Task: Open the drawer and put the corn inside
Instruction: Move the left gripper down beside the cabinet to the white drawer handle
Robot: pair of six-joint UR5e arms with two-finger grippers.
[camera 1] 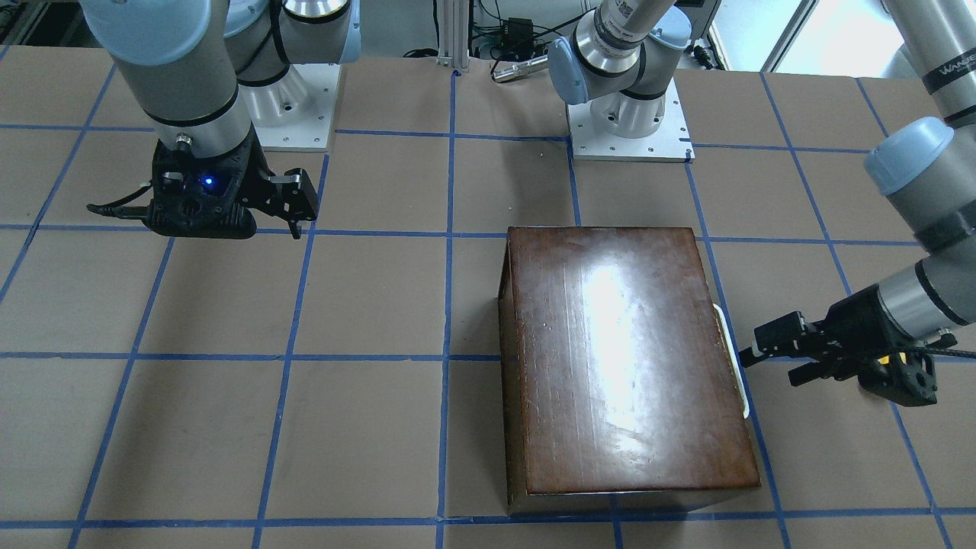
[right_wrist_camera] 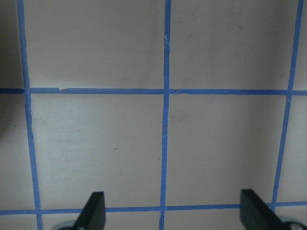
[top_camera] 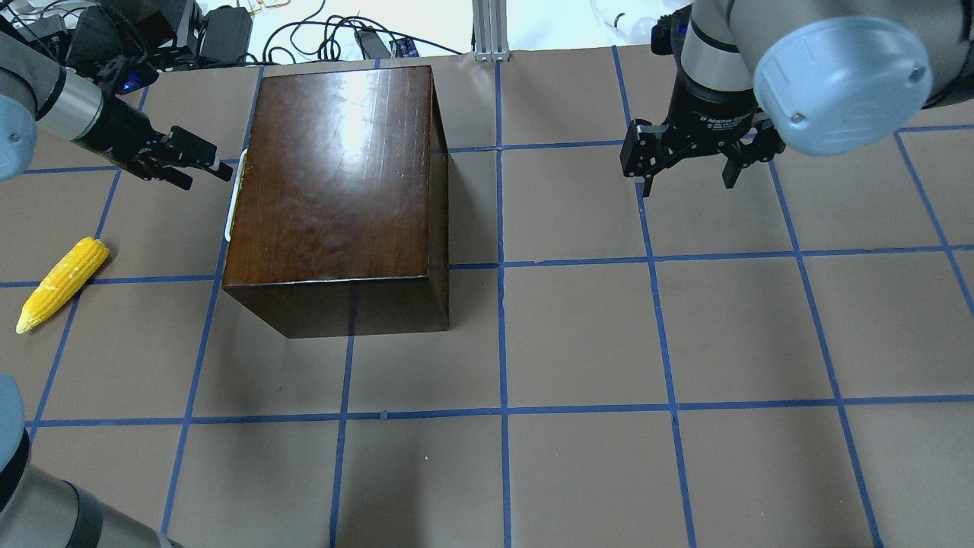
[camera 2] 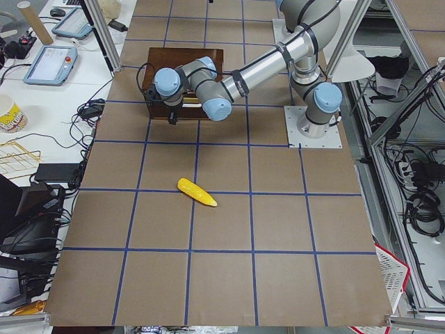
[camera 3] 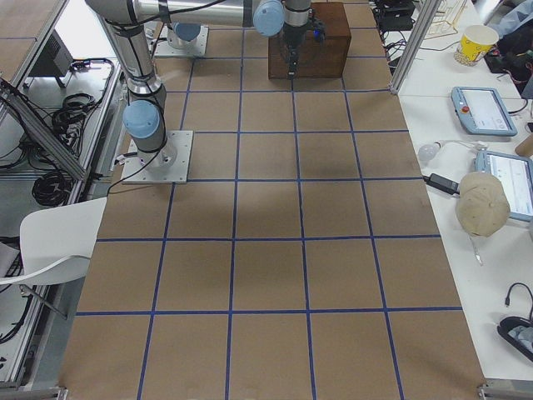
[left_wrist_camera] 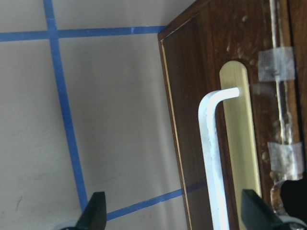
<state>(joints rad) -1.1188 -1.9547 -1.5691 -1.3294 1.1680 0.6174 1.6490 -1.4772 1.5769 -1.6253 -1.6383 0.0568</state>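
1. Left wrist view: the left gripper shows only its two dark fingertips at the bottom edge. They are spread wide with nothing between the pads.
2. Just ahead of them is the whitish handle, a bent bar over a brass-coloured plate. It is mounted on the dark front of the drawer.
3. The drawer is shut, flush in the glossy brown box.
4. Overhead: the left gripper's fingers point at the far end of the handle, very close. Whether they touch it cannot be told.
5. The corn lies on the table to the robot's left of the box, across a blue tape line. It sits diagonally with its pointed tip toward the robot, apart from both the box and the left gripper.
6. The right gripper hangs over bare table on the box's other side, well clear of it. Its fingers are spread and hold nothing.
7. Right wrist view: only the tape grid lies below.
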